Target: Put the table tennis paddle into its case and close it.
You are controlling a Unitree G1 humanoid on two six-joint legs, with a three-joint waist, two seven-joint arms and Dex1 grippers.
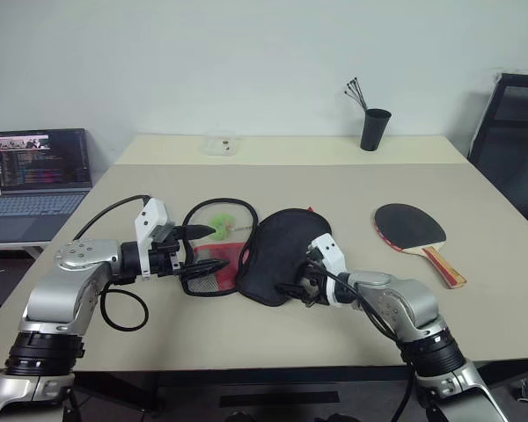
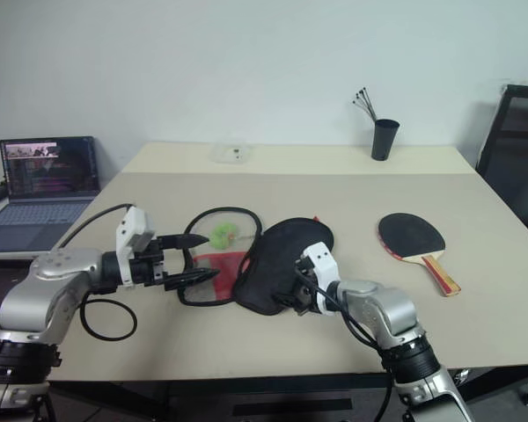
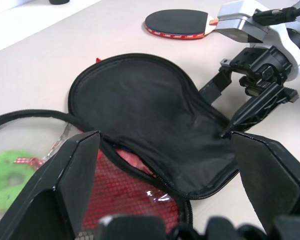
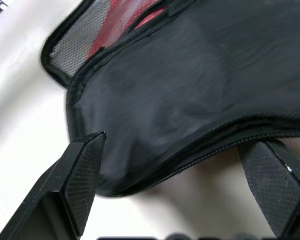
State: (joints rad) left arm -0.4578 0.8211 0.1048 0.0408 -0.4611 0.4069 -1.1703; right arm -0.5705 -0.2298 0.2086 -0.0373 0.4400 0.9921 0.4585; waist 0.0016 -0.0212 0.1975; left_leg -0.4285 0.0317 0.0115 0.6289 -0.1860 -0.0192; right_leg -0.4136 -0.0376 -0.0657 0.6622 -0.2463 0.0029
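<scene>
Beige desk [image 1: 352, 189]: case [image 1: 277, 255] lies unzipped, paddle [image 1: 411, 227] at 3 o'clock. Both pincers, left [image 1: 202, 249] and right [image 1: 292, 290], are open; the right may only push the soft flap.

The beige table [image 1: 334, 189] carries the opened case [image 1: 273, 255] near its front edge. The table tennis paddle [image 1: 411, 227] lies towards the right edge, a black cup [image 1: 375, 129] at the far edge.

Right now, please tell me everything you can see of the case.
The case is soft black fabric, paddle-shaped, lying unzipped and open near the table's front edge. One black flap is folded over; beside it a red mesh-lined half with a zip rim shows. The open right end effector straddles the flap's edge.
</scene>
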